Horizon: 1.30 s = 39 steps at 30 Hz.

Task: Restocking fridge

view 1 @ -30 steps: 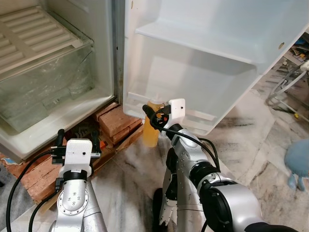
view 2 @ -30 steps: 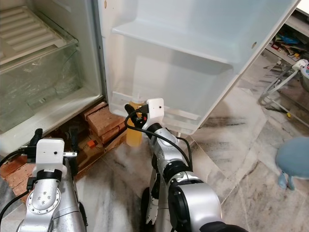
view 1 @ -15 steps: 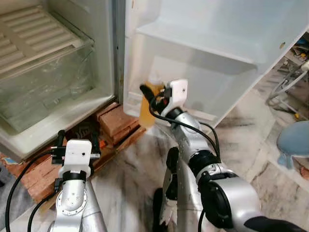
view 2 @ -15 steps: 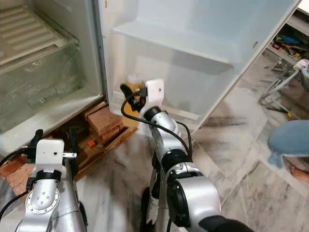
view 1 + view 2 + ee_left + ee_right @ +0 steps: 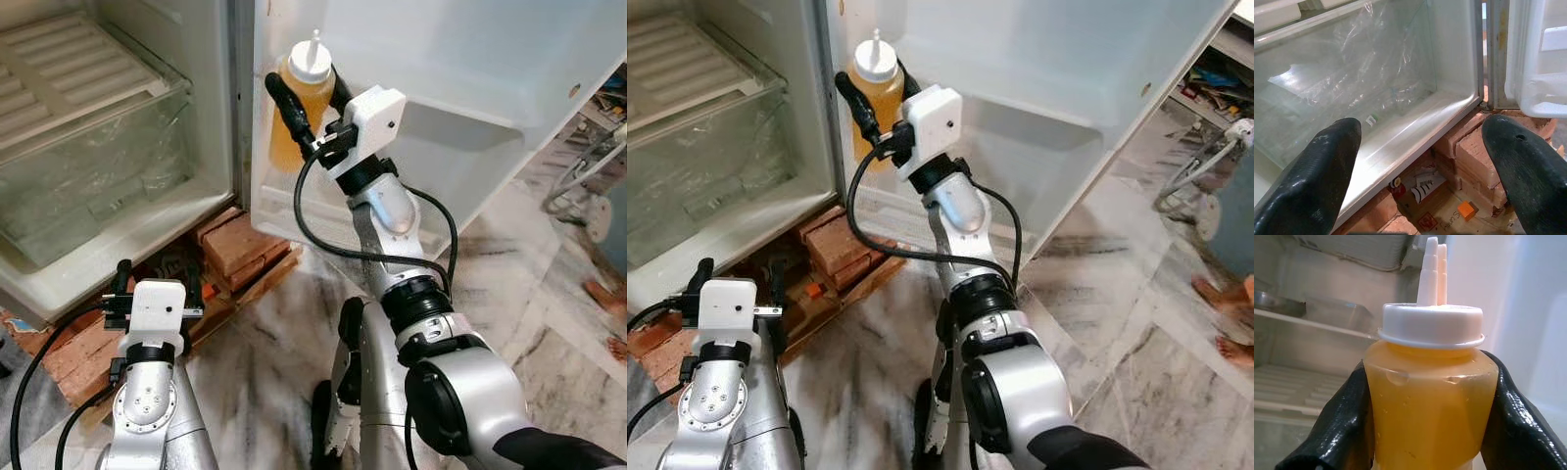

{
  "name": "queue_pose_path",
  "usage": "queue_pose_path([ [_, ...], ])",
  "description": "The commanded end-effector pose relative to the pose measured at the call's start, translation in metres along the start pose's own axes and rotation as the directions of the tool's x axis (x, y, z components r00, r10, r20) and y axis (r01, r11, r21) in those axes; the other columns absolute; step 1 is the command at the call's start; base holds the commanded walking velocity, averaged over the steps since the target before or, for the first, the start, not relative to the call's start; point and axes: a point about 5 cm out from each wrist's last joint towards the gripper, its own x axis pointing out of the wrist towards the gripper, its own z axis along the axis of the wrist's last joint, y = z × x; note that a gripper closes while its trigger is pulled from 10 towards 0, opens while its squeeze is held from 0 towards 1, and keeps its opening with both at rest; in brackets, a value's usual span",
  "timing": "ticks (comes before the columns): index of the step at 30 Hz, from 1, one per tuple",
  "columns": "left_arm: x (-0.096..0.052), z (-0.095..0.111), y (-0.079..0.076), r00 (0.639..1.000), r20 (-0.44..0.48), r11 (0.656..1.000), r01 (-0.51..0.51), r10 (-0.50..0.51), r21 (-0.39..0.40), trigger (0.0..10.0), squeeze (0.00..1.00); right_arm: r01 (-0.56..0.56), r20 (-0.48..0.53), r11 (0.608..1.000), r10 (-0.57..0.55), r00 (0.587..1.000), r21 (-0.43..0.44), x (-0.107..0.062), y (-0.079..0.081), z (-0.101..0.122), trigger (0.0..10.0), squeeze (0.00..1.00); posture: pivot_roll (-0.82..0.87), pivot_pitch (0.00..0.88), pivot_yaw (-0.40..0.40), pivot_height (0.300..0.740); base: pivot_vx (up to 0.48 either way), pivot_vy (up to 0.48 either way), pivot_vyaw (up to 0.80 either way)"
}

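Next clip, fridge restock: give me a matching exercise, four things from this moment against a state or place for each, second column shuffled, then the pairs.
Things:
1. squeeze bottle
2. left claw
3. bricks
4. crisper drawer

States or places:
A. under the fridge's front edge
B. open, holding nothing, low before the fridge
C. clear plastic, at the bottom of the fridge compartment
D. upright in the right claw, raised beside the door shelf

Pairs: 1-D, 2-B, 3-A, 4-C
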Motion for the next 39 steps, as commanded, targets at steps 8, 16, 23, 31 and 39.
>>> queue_pose_path([
  [8, -0.010, 0.005, 0.004, 1.000, 0.000, 1.000, 0.021, -0.021, 0.010, 10.0, 0.00, -0.049, -0.106, 0.971, 0.025, 0.994, -0.233, -0.017, 0.007, -0.022, 10.0, 0.00, 0.30, 0.179, -0.111, 0.421, 0.000, 0.000, 0.00],
  [16, -0.023, 0.008, 0.009, 1.000, -0.014, 0.999, 0.028, -0.028, 0.019, 10.0, 0.00, -0.016, -0.133, 0.934, -0.034, 0.991, -0.357, -0.009, 0.005, -0.025, 10.0, 0.00, 0.34, 0.225, -0.110, 0.421, 0.000, 0.000, 0.00],
  [23, -0.033, 0.012, 0.014, 0.999, -0.031, 0.999, 0.033, -0.032, 0.026, 10.0, 0.00, 0.044, -0.218, 0.926, -0.135, 0.967, -0.376, -0.017, 0.012, -0.043, 10.0, 0.00, 0.37, 0.256, -0.101, 0.421, 0.000, 0.000, 0.00],
  [31, -0.043, 0.014, 0.025, 0.998, -0.052, 0.998, 0.033, -0.031, 0.052, 10.0, 0.00, 0.071, -0.332, 0.923, -0.207, 0.921, -0.379, -0.035, 0.018, -0.063, 10.0, 0.00, 0.42, 0.277, -0.094, 0.421, 0.000, 0.000, 0.00],
  [39, -0.047, 0.014, 0.026, 0.997, -0.069, 0.997, 0.040, -0.036, 0.061, 10.0, 0.00, 0.179, -0.514, 0.946, -0.299, 0.804, -0.269, -0.058, 0.014, -0.085, 10.0, 0.00, 0.42, 0.281, -0.095, 0.421, 0.000, 0.000, 0.00],
])
